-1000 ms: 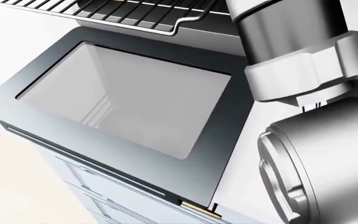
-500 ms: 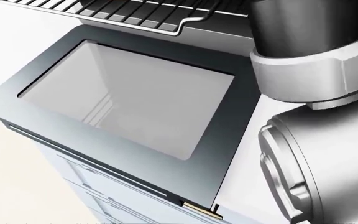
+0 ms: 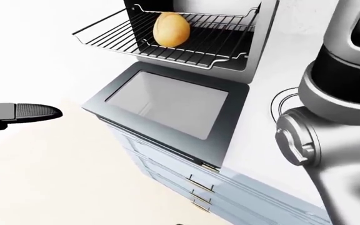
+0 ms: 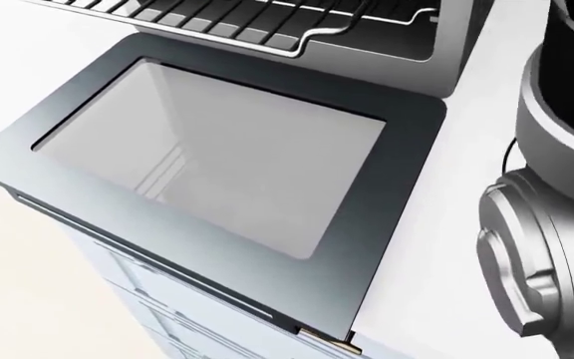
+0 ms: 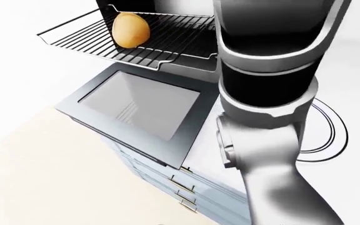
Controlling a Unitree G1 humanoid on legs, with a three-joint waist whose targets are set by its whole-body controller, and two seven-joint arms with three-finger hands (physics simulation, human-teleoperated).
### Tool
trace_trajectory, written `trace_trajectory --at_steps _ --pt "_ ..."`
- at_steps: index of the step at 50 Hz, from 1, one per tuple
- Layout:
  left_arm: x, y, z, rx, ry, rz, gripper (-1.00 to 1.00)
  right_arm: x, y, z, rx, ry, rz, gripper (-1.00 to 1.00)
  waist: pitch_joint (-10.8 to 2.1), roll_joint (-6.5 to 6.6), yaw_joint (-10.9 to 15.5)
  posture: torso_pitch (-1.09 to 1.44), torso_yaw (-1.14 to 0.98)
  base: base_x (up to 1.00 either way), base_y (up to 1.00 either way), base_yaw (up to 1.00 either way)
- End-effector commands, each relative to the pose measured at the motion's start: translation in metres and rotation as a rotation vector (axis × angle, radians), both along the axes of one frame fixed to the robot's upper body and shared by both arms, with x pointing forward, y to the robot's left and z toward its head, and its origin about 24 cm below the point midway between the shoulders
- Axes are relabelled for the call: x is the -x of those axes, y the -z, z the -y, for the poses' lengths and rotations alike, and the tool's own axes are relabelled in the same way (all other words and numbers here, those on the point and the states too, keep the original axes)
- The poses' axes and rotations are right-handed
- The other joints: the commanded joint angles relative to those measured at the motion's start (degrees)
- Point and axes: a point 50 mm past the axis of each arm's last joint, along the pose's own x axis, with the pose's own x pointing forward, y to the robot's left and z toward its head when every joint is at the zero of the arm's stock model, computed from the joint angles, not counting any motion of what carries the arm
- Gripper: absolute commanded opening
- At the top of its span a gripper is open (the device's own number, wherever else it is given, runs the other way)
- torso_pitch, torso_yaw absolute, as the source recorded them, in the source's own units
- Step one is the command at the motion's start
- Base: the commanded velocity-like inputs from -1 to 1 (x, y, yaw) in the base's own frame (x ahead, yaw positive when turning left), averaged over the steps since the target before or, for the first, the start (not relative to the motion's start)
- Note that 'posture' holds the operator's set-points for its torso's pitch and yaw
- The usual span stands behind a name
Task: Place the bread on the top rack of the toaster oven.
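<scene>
Golden bread roll [image 3: 171, 29] is resting on the pulled-out top rack [image 3: 167, 44], above the open toaster oven door [image 3: 167, 108]. We are judging it light, soft, best cupped at its sides. Neither hand's fingers are showing clearly; we cannot tell their state.

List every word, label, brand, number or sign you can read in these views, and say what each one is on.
None: no readable text appears in any view.
The toaster oven, its open glass door and the pulled-out rack holding the bread are unmarked.
The drawer fronts and the robot's right arm carry no labels or numbers.
</scene>
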Motion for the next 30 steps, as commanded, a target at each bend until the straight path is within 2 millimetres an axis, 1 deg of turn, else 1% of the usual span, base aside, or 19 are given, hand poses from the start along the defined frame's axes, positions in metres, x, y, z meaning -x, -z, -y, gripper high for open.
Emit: trace_trajectory --at_steps 1,7,12,16,18,21,25,30 --pt "0.006 -0.008 -0.002 -0.010 -0.026 0.057 1.00 0.013 -0.011 0.005 -0.013 0.016 0.058 1.00 -1.33 0.08 0.1 0.00 0.50 0.00 0.00 0.00" --pt "0.006 -0.009 -0.001 -0.011 -0.025 0.059 1.00 0.024 -0.009 0.023 -0.037 0.070 0.080 1.00 -1.24 -0.10 0.2 0.00 0.50 0.00 0.00 0.00" --pt "0.008 -0.010 -0.002 -0.013 -0.028 0.059 1.00 0.028 -0.004 0.045 -0.083 0.144 0.098 1.00 -1.18 -0.25 0.2 0.00 0.50 0.00 0.00 0.00" --pt "0.008 -0.009 -0.002 -0.011 -0.028 0.059 1.00 0.032 0.000 0.055 -0.105 0.174 0.100 1.00 -1.11 -0.43 0.4 0.00 0.50 0.00 0.00 0.00" --pt "0.008 -0.010 -0.002 -0.012 -0.029 0.058 1.00 0.038 -0.001 0.066 -0.118 0.203 0.108 1.00 -1.12 -0.48 0.4 0.00 0.50 0.00 0.00 0.00" --pt "0.008 -0.010 -0.002 -0.013 -0.030 0.060 1.00 0.042 0.001 0.078 -0.127 0.235 0.110 1.00 -1.03 -0.62 0.6 0.00 0.50 0.00 0.00 0.00" --pt "0.008 -0.012 0.000 -0.017 -0.027 0.063 1.00 0.048 0.010 0.096 -0.135 0.280 0.108 1.00 -0.96 -0.85 0.7 0.00 0.50 0.00 0.00 0.00" --pt "0.009 -0.013 0.000 -0.019 -0.024 0.064 1.00 0.051 0.025 0.110 -0.157 0.316 0.097 1.00 -1.02 -1.10 0.8 0.00 0.50 0.00 0.00 0.00"
